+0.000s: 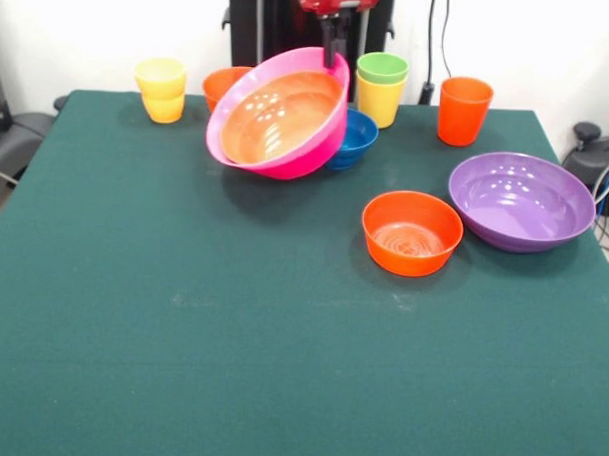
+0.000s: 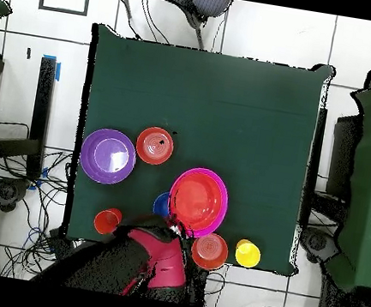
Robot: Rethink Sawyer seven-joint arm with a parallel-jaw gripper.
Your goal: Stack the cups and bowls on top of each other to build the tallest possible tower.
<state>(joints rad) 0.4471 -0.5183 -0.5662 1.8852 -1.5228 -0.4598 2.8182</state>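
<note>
Two bowls nested and tilted dominated the front view: a big pink bowl (image 1: 312, 158) with a wide orange bowl (image 1: 278, 115) inside it, mouth tipped toward the camera. The gripper (image 1: 334, 51) came down at the pink bowl's far rim and pinched that rim, the bowl's near edge low over the green table (image 1: 280, 367). A small blue bowl (image 1: 356, 138) sat just behind and right of it. A small orange bowl (image 1: 223, 83) showed behind its left edge. A yellow cup (image 1: 161, 89) stood far left, looking like two stacked. A green cup (image 1: 382, 68) sat in a yellow cup (image 1: 378, 101) at the back. A tall orange cup (image 1: 463, 110) stood to their right. Another small orange bowl (image 1: 411, 232) and a purple bowl (image 1: 521, 201) rested nearer, side by side.

Overhead, the red arm (image 2: 163, 261) reached from the bottom edge to the pink bowl (image 2: 217, 192), with the wide orange bowl (image 2: 194, 201) filling it. The blue bowl (image 2: 161, 203) peeked out at its left. The purple bowl (image 2: 108, 156) lay well left. The gripper itself showed just past the arm.
</note>
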